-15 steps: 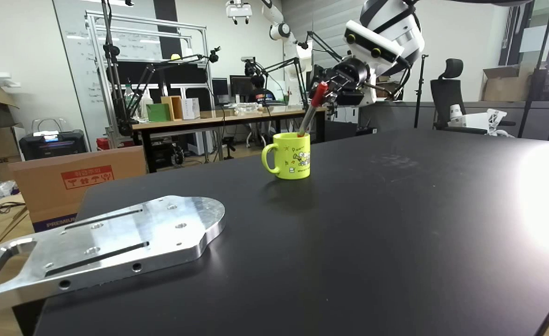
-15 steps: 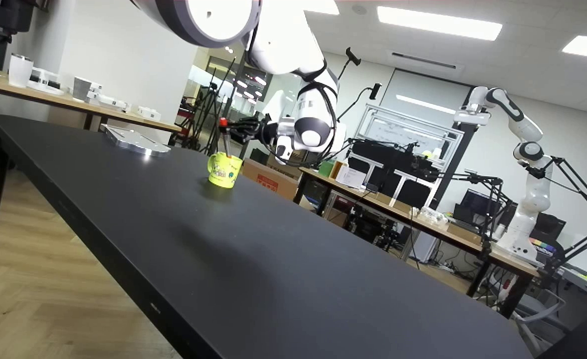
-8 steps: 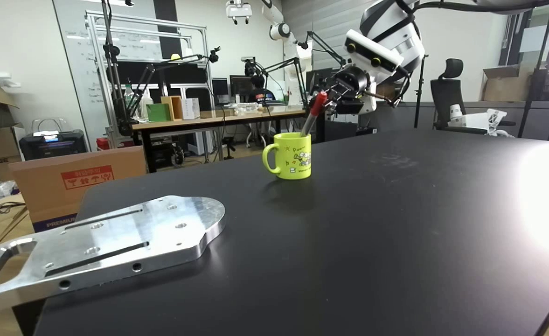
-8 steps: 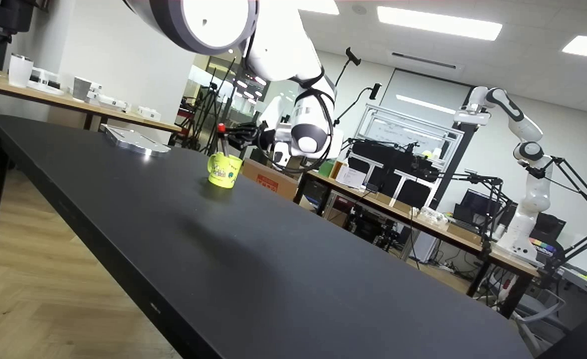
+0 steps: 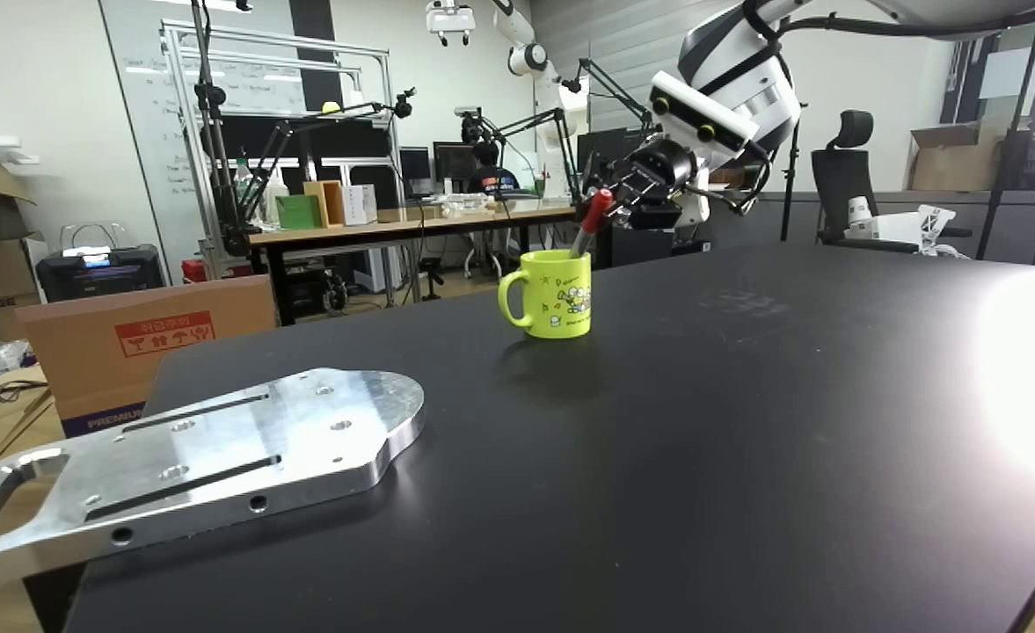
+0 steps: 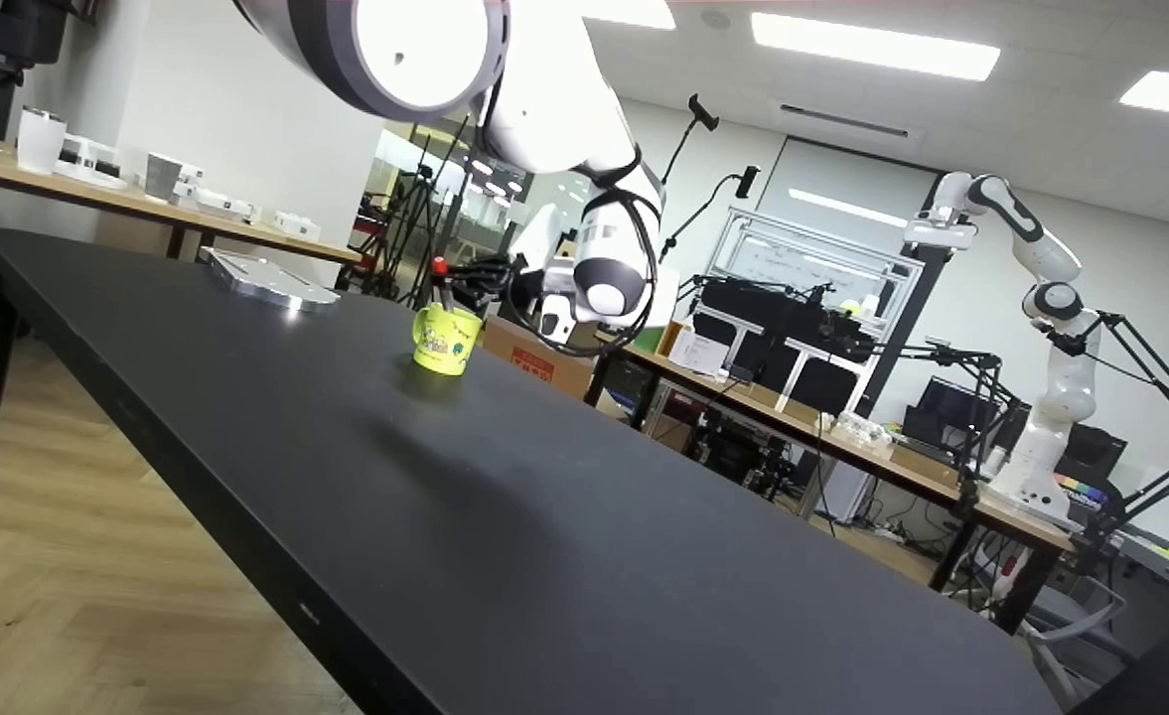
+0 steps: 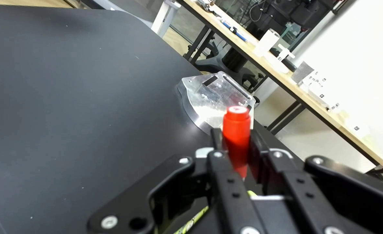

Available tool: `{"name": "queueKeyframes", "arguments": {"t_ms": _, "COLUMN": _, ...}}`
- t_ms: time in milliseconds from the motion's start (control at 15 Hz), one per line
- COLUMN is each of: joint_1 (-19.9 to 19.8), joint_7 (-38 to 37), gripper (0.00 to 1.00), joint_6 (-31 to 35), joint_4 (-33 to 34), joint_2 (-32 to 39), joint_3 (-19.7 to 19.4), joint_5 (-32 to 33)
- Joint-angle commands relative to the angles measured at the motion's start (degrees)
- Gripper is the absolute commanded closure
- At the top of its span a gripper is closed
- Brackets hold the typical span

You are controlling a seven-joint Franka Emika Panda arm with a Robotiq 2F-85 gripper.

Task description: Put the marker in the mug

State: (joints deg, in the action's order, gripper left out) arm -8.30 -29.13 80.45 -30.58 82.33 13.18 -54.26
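The yellow-green mug [image 5: 545,299] stands upright on the black table in both exterior views [image 6: 445,340]. In the wrist view only slivers of the mug [image 7: 194,221] show below the fingers. The marker [image 5: 599,211] is tilted, its red end up and its whitish section passing down inside the mug rim; its lower end is hidden in the mug. My gripper [image 5: 615,207] is above and beside the mug, shut on the marker's red upper part. In the wrist view the red end [image 7: 237,125] sticks up between the two fingertips [image 7: 236,141].
A silver metal plate [image 5: 288,431] with slots lies on the black table [image 5: 658,492], also seen in the wrist view [image 7: 204,97]. A cardboard box [image 5: 156,343] stands beyond the table edge. A desk [image 6: 773,407] with equipment is behind.
My gripper and the marker have moved down, so the marker sits deeper in the mug. The mug has shifted very slightly. The gripper stays shut on the marker.
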Motion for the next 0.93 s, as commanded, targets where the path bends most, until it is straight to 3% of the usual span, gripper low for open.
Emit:
{"name": "queueKeyframes", "arguments": {"t_ms": 0, "joint_1": -0.1, "joint_7": -1.1, "gripper": 0.95, "joint_6": 0.0, "joint_4": 3.4, "joint_2": 2.0, "joint_3": 0.7, "joint_5": -0.3}}
{"name": "queueKeyframes", "arguments": {"t_ms": 467, "joint_1": -0.5, "joint_7": -1.7, "gripper": 0.95, "joint_6": 0.4, "joint_4": 3.1, "joint_2": 2.2, "joint_3": 0.7, "joint_5": -0.4}}
{"name": "queueKeyframes", "arguments": {"t_ms": 533, "joint_1": -0.5, "joint_7": -1.9, "gripper": 0.54, "joint_6": 0.7, "joint_4": 3.2, "joint_2": 2.2, "joint_3": 0.8, "joint_5": -0.6}}
{"name": "queueKeyframes", "arguments": {"t_ms": 600, "joint_1": -0.6, "joint_7": -1.8, "gripper": 0.53, "joint_6": 0.4, "joint_4": 3.3, "joint_2": 2.0, "joint_3": 0.8, "joint_5": -0.6}}
{"name": "queueKeyframes", "arguments": {"t_ms": 867, "joint_1": -0.7, "joint_7": -1.6, "gripper": 0.27, "joint_6": 0.1, "joint_4": 3.9, "joint_2": 1.4, "joint_3": 1.2, "joint_5": -0.9}}
